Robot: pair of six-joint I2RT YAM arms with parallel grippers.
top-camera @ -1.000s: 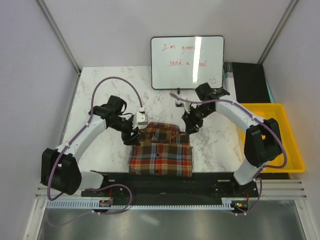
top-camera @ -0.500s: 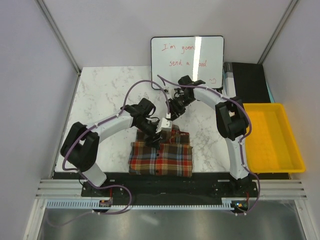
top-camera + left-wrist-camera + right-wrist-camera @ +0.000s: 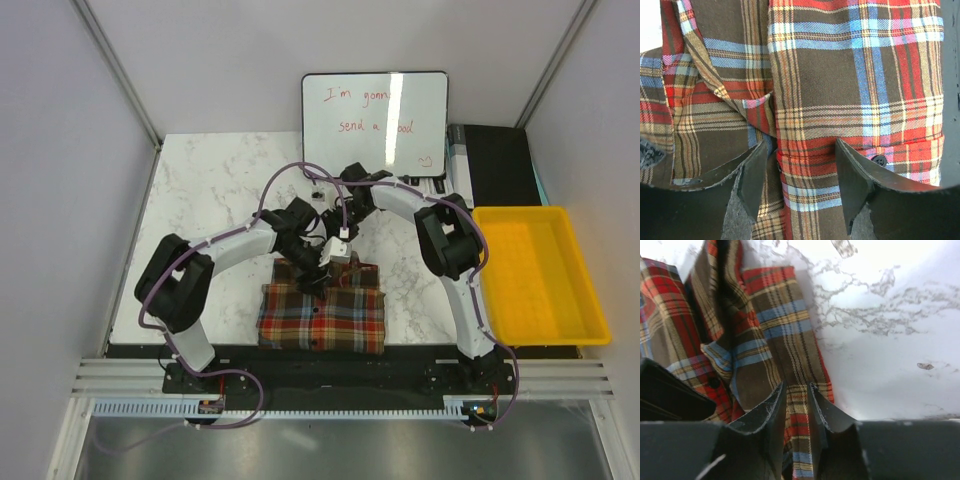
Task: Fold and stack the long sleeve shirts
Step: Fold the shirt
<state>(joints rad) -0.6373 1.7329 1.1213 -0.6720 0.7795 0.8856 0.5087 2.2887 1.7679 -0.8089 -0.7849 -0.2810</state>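
One red-orange plaid long sleeve shirt (image 3: 322,318) lies folded at the table's near middle, collar end toward the back. My left gripper (image 3: 316,270) hangs over the collar end. In the left wrist view it (image 3: 800,175) is open, with the shirt's button placket (image 3: 805,150) lying between its fingers and not gripped. My right gripper (image 3: 341,244) reaches in from the back. In the right wrist view it (image 3: 796,405) is closing on a strip of the shirt's edge (image 3: 800,405). No other shirt shows.
A whiteboard (image 3: 375,122) stands at the back. A yellow bin (image 3: 540,270) sits off the table's right edge, with a black case (image 3: 497,165) behind it. Bare marble table (image 3: 205,200) lies to the left. The two arms' cables cross above the shirt.
Both grippers have closed in on the shirt's collar end. The left one moved right over the collar. The right one swung left and down from the whiteboard side.
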